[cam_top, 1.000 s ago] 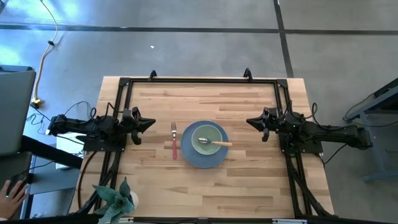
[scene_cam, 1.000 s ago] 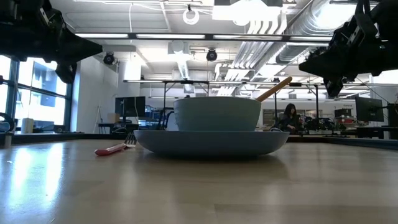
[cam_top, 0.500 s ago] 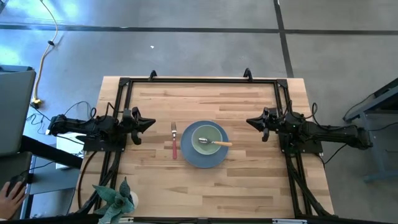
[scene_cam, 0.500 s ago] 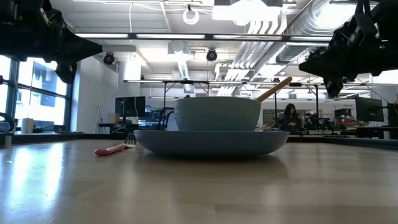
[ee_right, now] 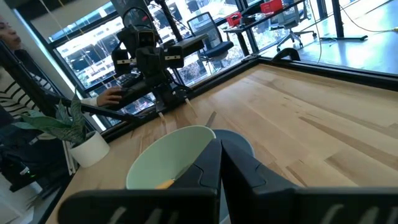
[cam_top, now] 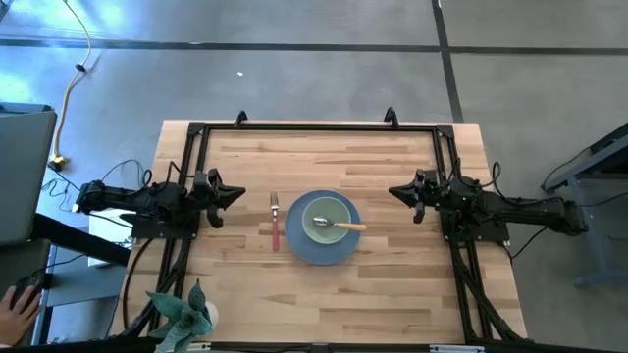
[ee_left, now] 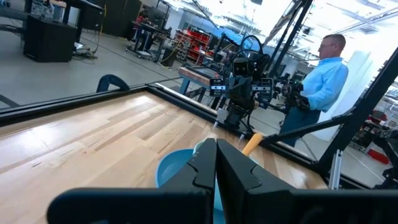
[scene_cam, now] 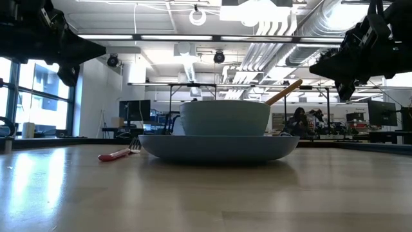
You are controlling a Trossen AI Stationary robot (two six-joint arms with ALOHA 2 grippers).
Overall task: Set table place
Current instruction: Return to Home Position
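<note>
A grey-blue plate (cam_top: 300, 247) lies at the table's middle with a pale green bowl (cam_top: 329, 209) standing on it. A yellow-handled spoon (cam_top: 339, 226) lies with its head in the bowl and its handle over the bowl's right rim. A red-handled fork (cam_top: 276, 227) lies flat on the table left of the plate. My left gripper (cam_top: 240, 192) is shut, raised above the table left of the fork. My right gripper (cam_top: 392, 192) is shut, raised right of the plate. In the low view the plate (scene_cam: 219, 147), bowl (scene_cam: 224, 117) and fork (scene_cam: 117, 154) show.
A black metal frame (cam_top: 314, 126) runs along the table's far edge and both sides. A potted plant (cam_top: 182, 314) stands at the near left corner. People show beyond the table in the wrist views, one in a light blue shirt (ee_left: 318, 81). A hand (cam_top: 12, 306) shows at lower left.
</note>
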